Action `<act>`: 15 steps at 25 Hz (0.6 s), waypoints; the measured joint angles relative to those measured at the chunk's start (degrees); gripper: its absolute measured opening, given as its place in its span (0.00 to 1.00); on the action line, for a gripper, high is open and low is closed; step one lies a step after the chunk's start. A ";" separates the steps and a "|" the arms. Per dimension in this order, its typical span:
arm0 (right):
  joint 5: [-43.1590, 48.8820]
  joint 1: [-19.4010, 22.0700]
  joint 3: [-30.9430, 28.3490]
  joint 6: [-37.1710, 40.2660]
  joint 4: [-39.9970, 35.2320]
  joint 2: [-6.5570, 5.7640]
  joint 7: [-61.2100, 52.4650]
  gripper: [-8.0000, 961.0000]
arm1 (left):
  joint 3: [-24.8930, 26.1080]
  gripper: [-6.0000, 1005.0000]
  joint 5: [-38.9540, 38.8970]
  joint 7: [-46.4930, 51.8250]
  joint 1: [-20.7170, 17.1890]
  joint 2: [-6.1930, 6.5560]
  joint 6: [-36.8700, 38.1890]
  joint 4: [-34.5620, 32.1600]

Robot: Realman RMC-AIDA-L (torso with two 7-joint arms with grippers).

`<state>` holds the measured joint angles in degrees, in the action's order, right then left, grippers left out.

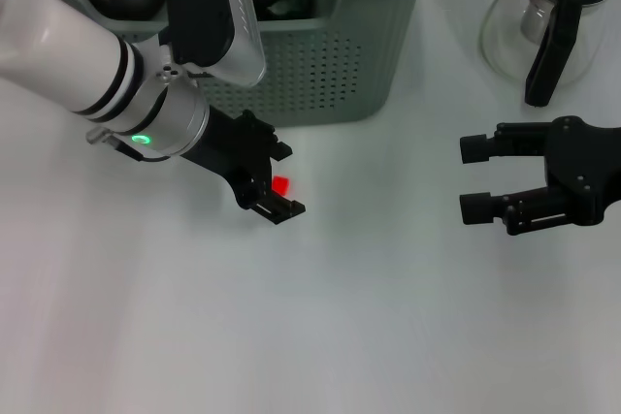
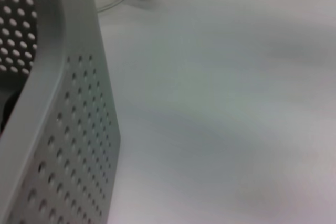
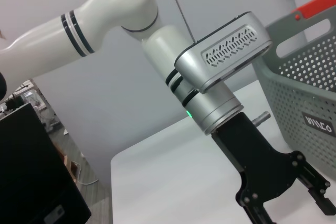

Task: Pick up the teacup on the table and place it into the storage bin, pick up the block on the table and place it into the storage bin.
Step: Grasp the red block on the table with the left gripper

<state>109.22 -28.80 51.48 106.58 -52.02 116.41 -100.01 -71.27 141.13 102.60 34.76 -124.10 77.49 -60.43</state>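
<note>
Your left gripper (image 1: 275, 186) is straddling the red block (image 1: 281, 185) on the table (image 1: 369, 317), jaws apart, just before the storage bin (image 1: 330, 75). Teacup seemingly binned; block remaining. Right gripper (image 1: 475, 178) is idling wide.

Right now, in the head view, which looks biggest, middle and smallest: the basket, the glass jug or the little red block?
1. Storage bin, biggest, though partly cut off.
2. Glass jug, middle, also cut off.
3. Red block, tiny, by the left end effector.
</note>
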 joint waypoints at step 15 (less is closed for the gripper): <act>0.03 -0.56 -0.14 0.09 2.89 -0.62 1.76 0.96 | -2.25 0.56 1.41 -3.94 1.39 -0.03 -5.94 5.26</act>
<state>109.25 -29.36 51.34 106.67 -49.13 115.80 -98.26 -73.52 142.54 98.66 36.15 -124.13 71.55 -55.17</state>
